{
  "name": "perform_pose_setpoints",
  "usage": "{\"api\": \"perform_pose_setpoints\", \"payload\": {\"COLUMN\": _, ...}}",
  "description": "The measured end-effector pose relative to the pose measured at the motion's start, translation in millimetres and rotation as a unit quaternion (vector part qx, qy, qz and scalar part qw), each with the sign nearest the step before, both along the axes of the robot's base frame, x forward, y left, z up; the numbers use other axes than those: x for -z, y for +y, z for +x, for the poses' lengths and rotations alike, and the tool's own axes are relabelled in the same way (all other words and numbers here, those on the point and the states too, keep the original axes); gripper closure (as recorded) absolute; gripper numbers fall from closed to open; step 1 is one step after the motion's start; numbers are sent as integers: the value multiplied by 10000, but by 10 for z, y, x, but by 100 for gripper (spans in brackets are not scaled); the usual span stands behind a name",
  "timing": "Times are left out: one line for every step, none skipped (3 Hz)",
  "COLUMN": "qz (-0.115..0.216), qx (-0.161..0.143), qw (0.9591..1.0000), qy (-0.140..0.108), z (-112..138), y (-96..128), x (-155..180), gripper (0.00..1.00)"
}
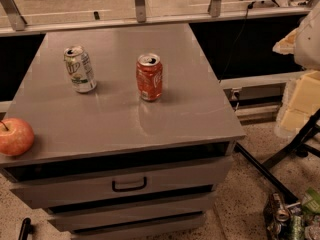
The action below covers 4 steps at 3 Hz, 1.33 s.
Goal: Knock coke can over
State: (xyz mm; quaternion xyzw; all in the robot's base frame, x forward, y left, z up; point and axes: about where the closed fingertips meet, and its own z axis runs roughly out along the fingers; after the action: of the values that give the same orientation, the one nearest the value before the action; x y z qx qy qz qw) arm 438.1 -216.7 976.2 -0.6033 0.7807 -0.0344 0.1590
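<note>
Coke can (149, 77) stands upright near the centre of the grey cabinet top (115, 119), silver lid up, touching nothing. Nearest the camera, at 6 o'clock from the can, the top drawer carries a black handle (129, 185). A heap of crushed litter (290, 216) lies on the floor at 4 o'clock. A red apple (15, 136) rests at the cabinet's left front edge, at 8 o'clock and well apart. A white-and-green can (80, 69) stands upright at 9 o'clock, slightly farther back, also apart. A metal rail (100, 25) runs behind the cabinet at 12 o'clock. The gripper is in view at the right edge, fully open.
</note>
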Motion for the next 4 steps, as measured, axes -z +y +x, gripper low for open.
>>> {"api": "perform_pose_setpoints", "payload": {"qz": 0, "qx": 0, "qw": 10000, "qy": -1, "z": 0, "y": 0, "x": 0, "gripper": 0}}
{"api": "perform_pose_setpoints", "payload": {"qz": 342, "qx": -153, "qw": 9993, "qy": -94, "z": 76, "y": 69, "x": 50, "gripper": 0}}
{"api": "perform_pose_setpoints", "payload": {"qz": 1015, "qx": -523, "qw": 9931, "qy": -271, "z": 277, "y": 257, "x": 198, "gripper": 0}}
{"api": "perform_pose_setpoints", "payload": {"qz": 1716, "qx": -950, "qw": 9793, "qy": -506, "z": 593, "y": 579, "x": 291, "gripper": 0}}
